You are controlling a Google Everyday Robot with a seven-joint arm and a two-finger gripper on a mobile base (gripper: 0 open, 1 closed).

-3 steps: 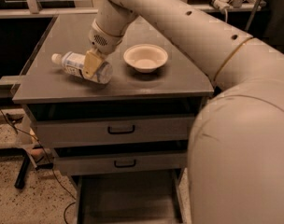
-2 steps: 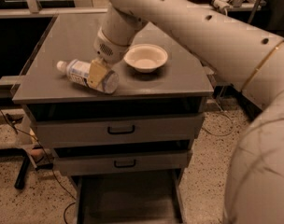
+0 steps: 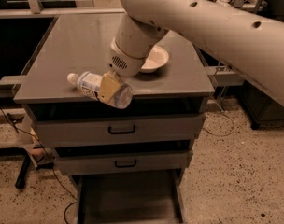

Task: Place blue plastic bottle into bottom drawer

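The robot's gripper clamps the blue plastic bottle across its label and holds it sideways at the front lip of the grey cabinet top, white cap pointing left. The carry appears under way, with the drop not yet made. The next move calls for bringing the bottle forward and down past the two closed upper drawers to the bottom drawer, which stands pulled out below. A white bowl sits behind the arm. Speckled flooring surrounds the unit, and cables trail at left.
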